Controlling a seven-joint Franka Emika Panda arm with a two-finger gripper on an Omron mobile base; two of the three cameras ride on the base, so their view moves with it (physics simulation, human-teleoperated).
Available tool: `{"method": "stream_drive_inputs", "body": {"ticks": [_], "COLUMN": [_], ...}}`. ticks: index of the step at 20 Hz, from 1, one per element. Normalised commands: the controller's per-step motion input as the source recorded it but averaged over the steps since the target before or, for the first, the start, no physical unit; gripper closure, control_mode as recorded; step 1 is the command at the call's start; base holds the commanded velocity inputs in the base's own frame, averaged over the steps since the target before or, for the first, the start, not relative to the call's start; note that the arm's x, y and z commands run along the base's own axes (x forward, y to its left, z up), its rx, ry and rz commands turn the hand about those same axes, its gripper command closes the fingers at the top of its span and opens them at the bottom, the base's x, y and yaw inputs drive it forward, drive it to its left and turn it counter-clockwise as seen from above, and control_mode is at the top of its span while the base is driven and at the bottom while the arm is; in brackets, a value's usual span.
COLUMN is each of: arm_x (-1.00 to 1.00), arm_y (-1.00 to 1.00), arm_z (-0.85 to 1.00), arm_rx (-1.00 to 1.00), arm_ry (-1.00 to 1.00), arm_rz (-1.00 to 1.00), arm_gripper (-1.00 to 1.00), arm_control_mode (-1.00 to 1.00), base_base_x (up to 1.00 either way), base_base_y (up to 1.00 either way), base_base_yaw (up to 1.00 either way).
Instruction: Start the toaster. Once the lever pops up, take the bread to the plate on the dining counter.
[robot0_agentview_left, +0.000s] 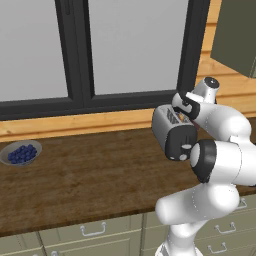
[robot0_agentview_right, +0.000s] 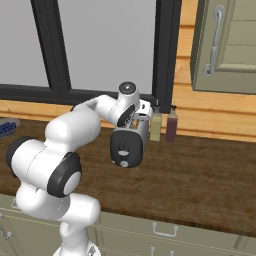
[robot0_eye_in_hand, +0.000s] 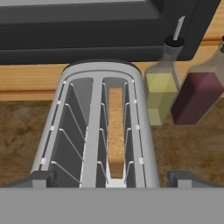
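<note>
While the gripper (robot0_eye_in_hand: 112, 179) hung spread wide and released, grasping nothing, I had it poised directly above the toaster (robot0_eye_in_hand: 98, 127), looking straight down along the two slots. In the hand view the fingertips (robot0_eye_in_hand: 37, 179) straddled the near end of the silver body, one on each side, apart from the metal as far as I could judge. The bread (robot0_eye_in_hand: 115, 131) sat edge-up in the slot on the right of that view, sunk between the wire guides, its long edge running away from the hand toward the window frame. From the right base view I could see the toaster's black end panel (robot0_agentview_right: 126, 148) facing the robot, with a small pale tab low on it that I took to be the lever (robot0_agentview_right: 124, 163), though it was too small to be sure. That was the relation my next move turned on: the lever lay below and on the near side of the hand, on the end face, not under the fingers. I judged I would have to draw the hand back toward the base and lower it past the top edge to press down. The toaster stood on the wood counter (robot0_agentview_left: 90, 180), just beside two bottles (robot0_agentview_right: 163, 126), well apart from the bowl of blueberries (robot0_agentview_left: 21, 152)
</note>
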Motion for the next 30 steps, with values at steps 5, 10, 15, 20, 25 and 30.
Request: {"method": "stream_drive_inputs", "body": {"ticks": [5, 10, 15, 20, 25, 30], "arm_x": [0.0, 0.0, 0.19, 0.0, 0.04, 0.0], "arm_y": [0.0, 0.15, 0.03, -0.02, -0.03, -0.05], "arm_z": [0.0, 0.0, 0.0, 0.0, 0.0, -0.03], "arm_rx": [0.0, 0.0, 0.0, 0.0, 0.0, 0.0], "arm_ry": [0.0, 0.0, 0.03, 0.11, 0.13, 0.05], "arm_rz": [0.0, 0.0, 0.0, 0.0, 0.0, 0.0], "arm_gripper": [-1.0, -1.0, -1.0, -1.0, -1.0, -1.0], "arm_control_mode": [-1.0, -1.0, -1.0, -1.0, -1.0, -1.0], "base_base_x": [0.0, 0.0, 0.0, 0.0, 0.0, 0.0], "base_base_y": [0.0, 0.0, 0.0, 0.0, 0.0, 0.0], "base_base_yaw": [0.0, 0.0, 0.0, 0.0, 0.0, 0.0]}}
